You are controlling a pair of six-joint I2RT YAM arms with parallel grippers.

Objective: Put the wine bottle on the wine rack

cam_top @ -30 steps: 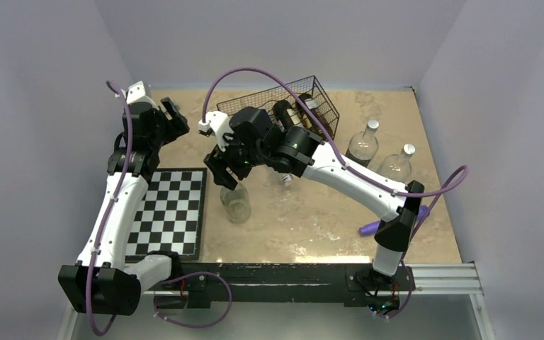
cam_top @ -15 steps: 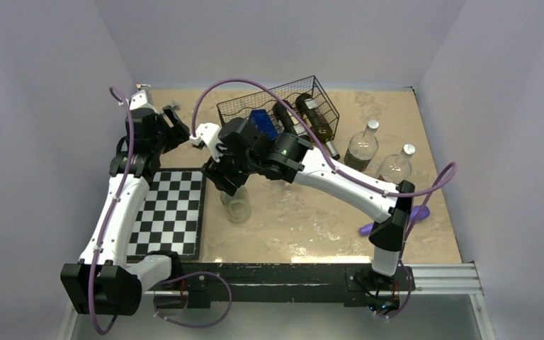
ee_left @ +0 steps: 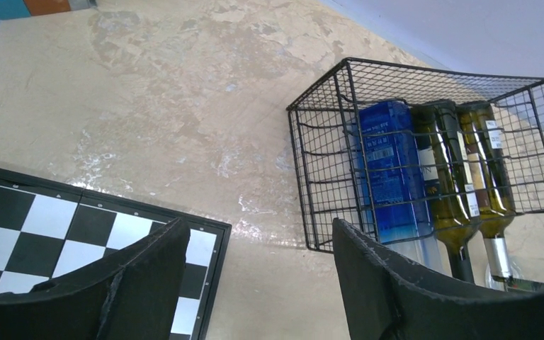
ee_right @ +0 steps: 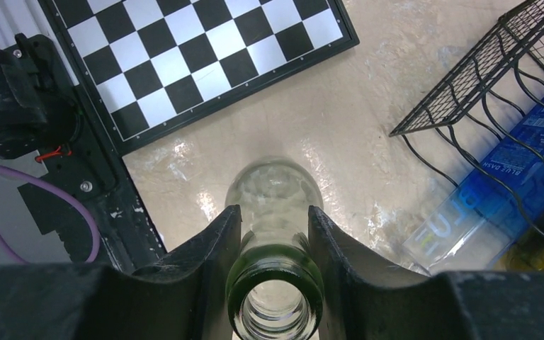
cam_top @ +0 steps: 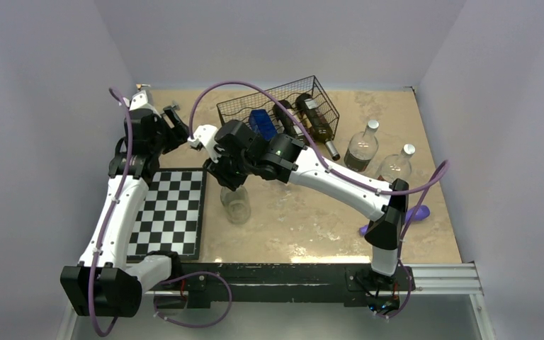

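Grasp step, I reckon: right gripper [ee_right: 275,237] pinches the neck of the clear wine bottle [cam_top: 236,205], upright centre-left of the top view. Left gripper [ee_left: 258,244] gapes empty. Next up, probably: lift, tip flat, slide into the wine rack [cam_top: 255,100], upper centre.

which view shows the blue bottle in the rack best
The left wrist view: the blue bottle lies nearly whole behind the mesh of the wine rack. The top external view gives only a small blue patch, partly behind the right arm. The right wrist view cuts it off at the right edge.
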